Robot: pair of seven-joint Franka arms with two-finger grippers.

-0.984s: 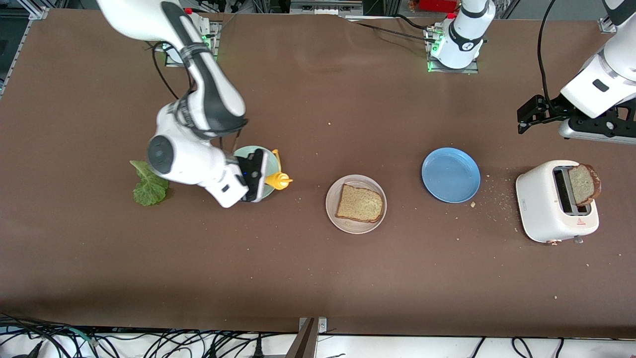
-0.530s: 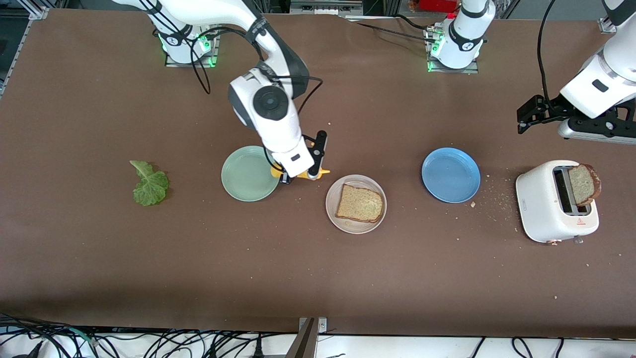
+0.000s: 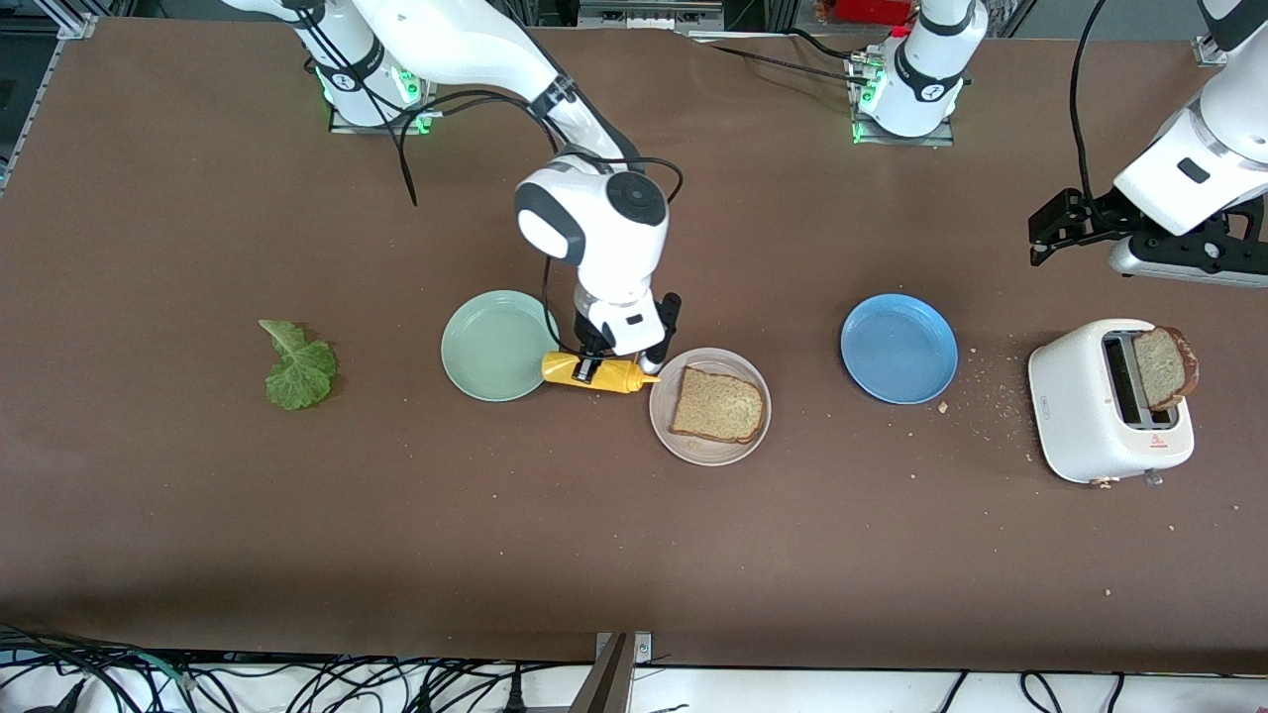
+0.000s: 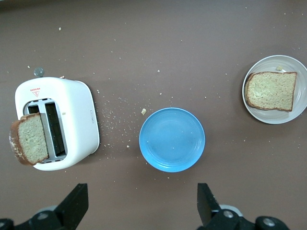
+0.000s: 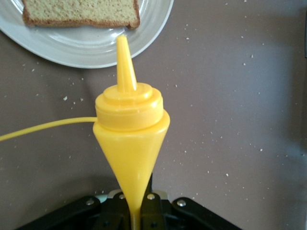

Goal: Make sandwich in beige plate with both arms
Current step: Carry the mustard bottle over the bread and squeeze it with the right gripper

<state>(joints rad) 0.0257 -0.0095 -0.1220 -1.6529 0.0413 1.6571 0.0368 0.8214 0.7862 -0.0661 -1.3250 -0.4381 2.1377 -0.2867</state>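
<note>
My right gripper (image 3: 597,368) is shut on a yellow squeeze bottle (image 3: 594,372) and holds it sideways, low over the table between the mint green plate (image 3: 490,347) and the beige plate (image 3: 693,451). In the right wrist view the bottle (image 5: 130,129) points its nozzle at the beige plate's rim (image 5: 91,52). One bread slice (image 3: 718,404) lies on that plate. A second slice (image 3: 1164,368) stands in the toaster (image 3: 1090,426). The lettuce leaf (image 3: 297,368) lies on the table toward the right arm's end. My left gripper (image 3: 1184,265) waits open, above the table beside the toaster; its fingers (image 4: 76,206) hold nothing.
An empty blue plate (image 3: 898,349) sits between the beige plate and the toaster. Crumbs lie around the toaster. A thin yellow cap tether (image 5: 48,127) trails from the bottle.
My right arm has swung from over the mint green plate toward the beige plate, carrying the yellow bottle. The bottle is now lower and sideways. The left arm has not moved.
</note>
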